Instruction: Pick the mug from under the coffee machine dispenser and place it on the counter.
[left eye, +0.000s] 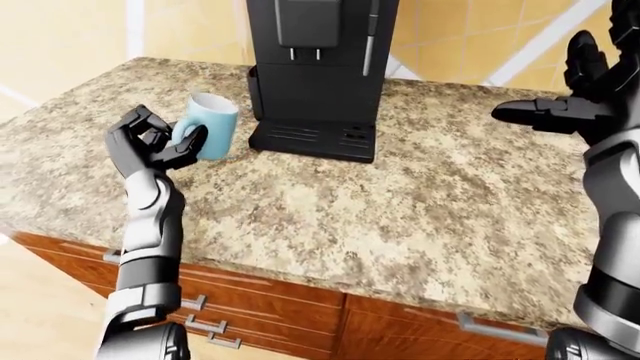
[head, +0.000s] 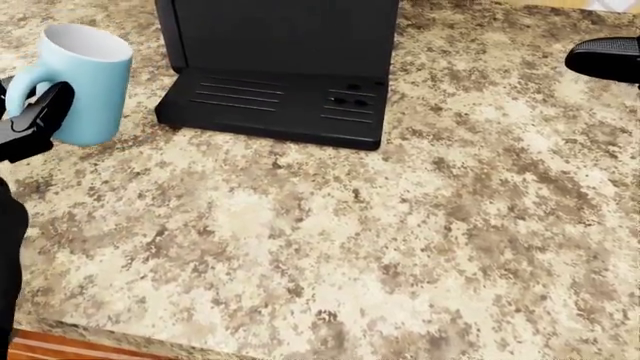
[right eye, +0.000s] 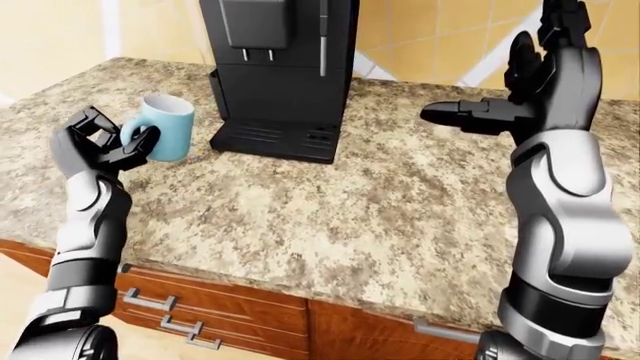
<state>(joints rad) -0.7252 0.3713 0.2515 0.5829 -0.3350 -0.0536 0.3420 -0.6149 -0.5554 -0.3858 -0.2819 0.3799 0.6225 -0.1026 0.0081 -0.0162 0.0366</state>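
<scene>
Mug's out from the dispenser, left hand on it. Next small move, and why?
Probably lower it straight down and release. The light blue mug is upright in the left hand, already left of the coffee machine over bare granite counter; whether it touches yet is unclear.

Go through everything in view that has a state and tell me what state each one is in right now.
Light blue ceramic mug: upright, empty as far as the head view shows, out from under the dispenser, handle in the left robot hand.
Black coffee machine: drip tray bare.
Left robot hand: fingers closed round the mug handle.
Right robot hand: open, raised, holding nothing.
Wooden cabinet drawers: closed.
</scene>
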